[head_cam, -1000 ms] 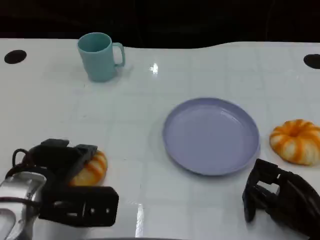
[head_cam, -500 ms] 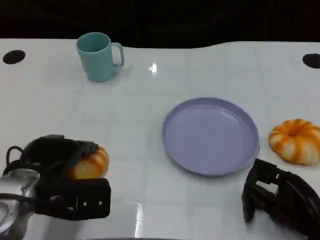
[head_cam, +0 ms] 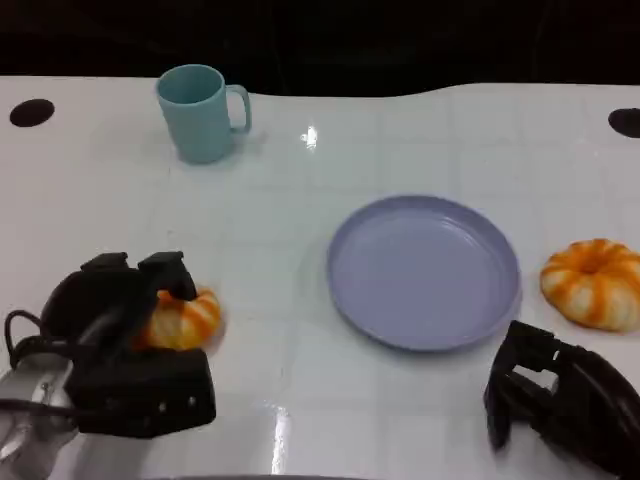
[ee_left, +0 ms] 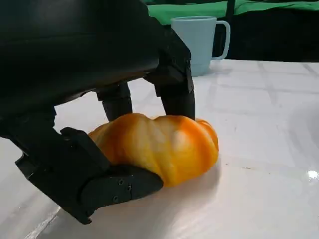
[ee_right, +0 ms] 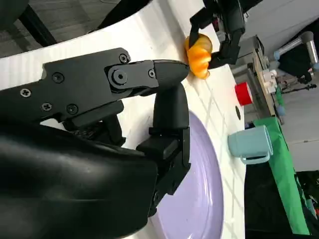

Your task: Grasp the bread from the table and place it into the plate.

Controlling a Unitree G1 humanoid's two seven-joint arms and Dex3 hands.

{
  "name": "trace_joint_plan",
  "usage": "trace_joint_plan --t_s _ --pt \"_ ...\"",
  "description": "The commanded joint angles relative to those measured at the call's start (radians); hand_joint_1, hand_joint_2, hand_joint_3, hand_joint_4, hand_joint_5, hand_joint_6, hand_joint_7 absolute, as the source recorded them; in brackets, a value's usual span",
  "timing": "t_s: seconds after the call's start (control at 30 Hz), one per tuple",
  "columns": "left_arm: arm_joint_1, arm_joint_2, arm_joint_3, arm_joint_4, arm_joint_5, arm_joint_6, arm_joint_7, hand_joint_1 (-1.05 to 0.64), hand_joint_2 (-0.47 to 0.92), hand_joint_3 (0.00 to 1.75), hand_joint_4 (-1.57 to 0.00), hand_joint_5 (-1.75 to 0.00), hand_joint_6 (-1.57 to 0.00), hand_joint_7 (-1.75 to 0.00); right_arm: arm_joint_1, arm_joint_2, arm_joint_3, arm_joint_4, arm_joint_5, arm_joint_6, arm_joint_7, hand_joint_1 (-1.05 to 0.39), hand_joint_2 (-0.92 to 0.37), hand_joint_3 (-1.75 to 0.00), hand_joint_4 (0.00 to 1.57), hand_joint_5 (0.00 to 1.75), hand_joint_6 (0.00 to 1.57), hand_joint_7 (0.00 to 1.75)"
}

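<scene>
Left hand (head_cam: 120, 330) grasping the orange bread roll (ee_left: 162, 145) at plate's (head_cam: 422, 270) eight o'clock; probably light, soft, squashable, best gripped across the middle. Right hand (head_cam: 560, 405) loosely curled, holding nothing.

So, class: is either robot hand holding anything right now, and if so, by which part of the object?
The left hand grips the bread near the table's edge, fingers over its top and thumb under its near side. The right hand holds nothing.

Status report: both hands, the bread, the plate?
Left hand grips bread on table. Right hand idle, holding nothing. Plate bare. Path unobstructed.
</scene>
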Motion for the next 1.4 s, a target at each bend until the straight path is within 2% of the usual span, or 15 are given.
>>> trace_joint_plan --t_s 0.03,0.13,0.3,0.57,0.63,0.8,1.17,1.3,1.4 --pt "-0.057 0.0 -0.009 0.038 -0.014 0.005 0.006 -0.19 0.45 1.3 -0.72 -1.75 -0.51 -1.73 -0.008 -0.011 -0.02 0.042 0.021 -0.011 0.026 -0.58 -0.92 -0.24 0.74 1.75 0.6 1.62" --pt "-0.098 -0.005 -0.005 0.035 -0.031 -0.035 0.019 -0.19 0.46 1.3 -0.72 -1.75 -0.54 -1.74 -0.017 -0.011 -0.025 0.057 0.024 -0.011 0.034 -0.58 -0.92 -0.23 0.74 1.75 0.61 1.6" --pt "-0.151 -0.029 -0.006 0.041 -0.059 -0.044 0.0 -0.23 0.61 1.07 -0.72 -1.75 -0.56 -1.75 -0.023 -0.011 -0.023 0.059 0.016 -0.015 0.029 -0.59 -0.92 -0.23 0.75 1.75 0.62 1.6" --pt "-0.263 -0.106 -0.069 0.113 -0.033 -0.098 0.054 -0.23 0.61 0.9 -0.74 -1.75 -0.53 -1.75 -0.013 -0.015 -0.018 0.041 0.005 -0.011 0.013 -0.59 -0.92 -0.25 0.74 1.75 0.61 1.62" --pt "-0.296 -0.147 -0.092 0.115 -0.022 -0.093 0.065 -0.23 0.62 0.87 -0.78 -1.75 -0.56 -1.75 -0.01 -0.015 -0.017 0.036 0.001 -0.011 0.009 -0.59 -0.92 -0.25 0.74 1.75 0.61 1.62" --pt "-0.337 -0.197 -0.12 0.142 -0.014 -0.096 0.077 -0.24 0.66 0.88 -0.83 -1.75 -0.59 -1.75 -0.008 -0.017 -0.015 0.03 -0.003 -0.013 0.008 -0.59 -0.92 -0.26 0.74 1.75 0.6 1.64" --pt "-0.439 -0.338 -0.233 0.296 0.064 -0.137 0.211 -0.25 0.7 0.94 -0.9 -1.75 -0.63 -1.75 -0.001 -0.012 -0.01 0.018 -0.009 0.001 -0.006 -0.58 -0.92 -0.25 0.74 1.75 0.62 1.59" --pt "-0.454 -0.362 -0.257 0.316 0.08 -0.128 0.224 -0.25 0.69 0.95 -0.91 -1.75 -0.64 -1.75 0.01 -0.012 -0.002 0.009 -0.022 -0.033 -0.012 -0.59 -0.92 -0.28 0.73 1.75 0.61 1.64" --pt "-0.466 -0.373 -0.281 0.332 0.093 -0.128 0.229 -0.26 0.68 1.01 -0.92 -1.75 -0.64 -1.75 0.014 -0.011 -0.003 -0.001 -0.008 -0.01 -0.009 -0.58 -0.92 -0.27 0.73 1.75 0.6 1.66"
